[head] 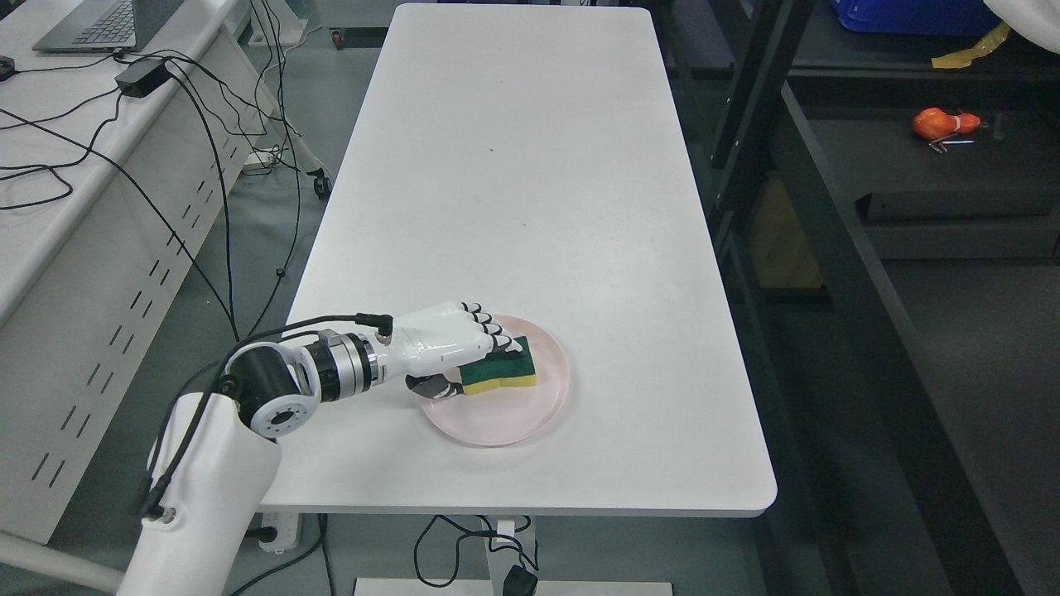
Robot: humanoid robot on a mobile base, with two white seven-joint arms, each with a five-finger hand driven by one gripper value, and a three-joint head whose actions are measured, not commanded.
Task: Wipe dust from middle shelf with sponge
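Observation:
A yellow sponge with a green scouring top (502, 370) lies in a pale pink plate (542, 414) near the front of the white table (513, 182). My left hand (472, 360) reaches in from the lower left. Its fingers (495, 329) curl over the sponge's top and its thumb (432, 386) presses the near side, so the hand is shut on the sponge. The sponge appears to rest on the plate or just above it. A dark shelving unit (836, 248) stands at the right. My right arm does not show.
A second white desk (74, 199) with a laptop (95, 25), power brick and trailing black cables stands at the left. On the dark shelf at the right lie an orange object (940, 124) and a blue bin (915, 15).

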